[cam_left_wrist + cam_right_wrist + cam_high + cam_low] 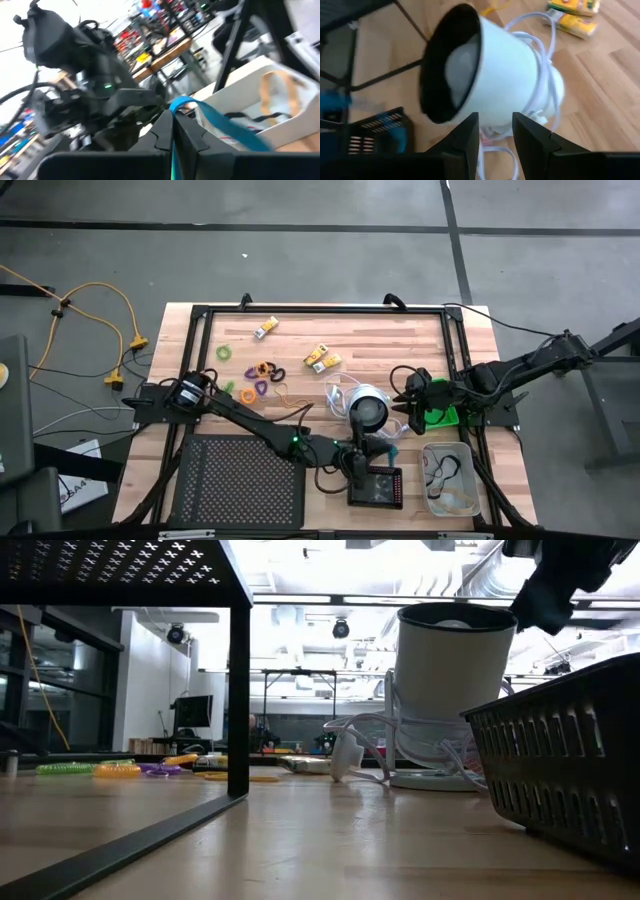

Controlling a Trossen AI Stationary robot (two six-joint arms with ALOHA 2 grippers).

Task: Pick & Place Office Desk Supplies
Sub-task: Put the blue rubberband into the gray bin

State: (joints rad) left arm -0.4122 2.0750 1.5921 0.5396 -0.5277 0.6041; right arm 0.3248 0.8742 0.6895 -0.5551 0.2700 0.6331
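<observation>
My left gripper (384, 448) reaches level over the near right of the table and is shut on a thin teal cord (220, 117), above the black tray (376, 500). The clear tray (470, 498) beside it holds a brown loop (272, 87) and dark cords. My right gripper (495, 131) stands open over the green tray (445, 418), pointing down at the round white-and-black object (368, 410), with nothing between its fingers. Yellow-and-white packs (322, 358) and green, purple and orange loops (260, 372) lie flat on the wood farther left. My left gripper pinches the teal cord at a bend (173, 106) between its two fingertips. The fingers are level and come from the table's left. The cord arcs out past the tips and hangs slack, lifted clear of the trays.
A large black mesh platform (240, 480) stands on legs over the near left of the table. The white object's white cord (545, 75) is wound loosely around it. A black frame (300, 308) borders the work area. Bare wood lies between the loops and the white object.
</observation>
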